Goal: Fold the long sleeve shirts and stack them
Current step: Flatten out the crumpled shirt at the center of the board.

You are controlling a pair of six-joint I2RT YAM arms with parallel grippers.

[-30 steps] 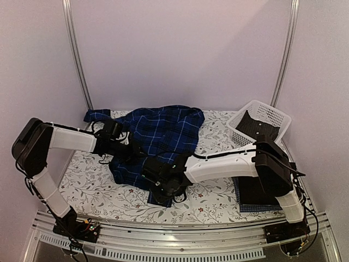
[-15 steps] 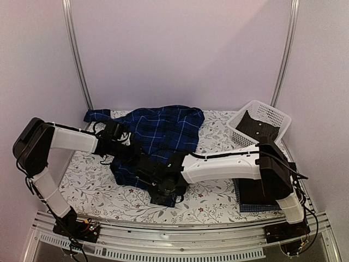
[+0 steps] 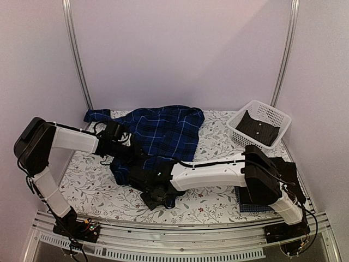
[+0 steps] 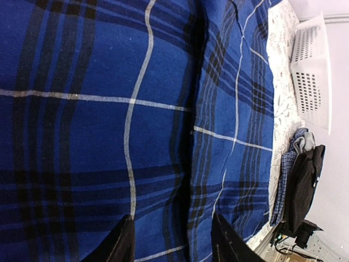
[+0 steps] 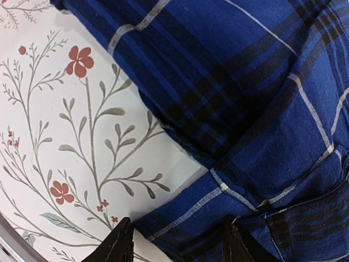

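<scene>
The flowered table (image 3: 82,185) is covered at its middle by the dark blue plaid shirt (image 3: 163,134), which is spread out and rumpled. A black shirt (image 3: 256,128) is held in the white basket (image 3: 275,112) at the far right corner. The left gripper (image 4: 173,248) is seen with jaws apart over the plaid cloth, and the right gripper (image 5: 177,245) is likewise parted at the shirt's near hem.

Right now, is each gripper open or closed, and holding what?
Left gripper: open, over the dark blue plaid shirt.
Right gripper: open, at that shirt's edge.
</scene>
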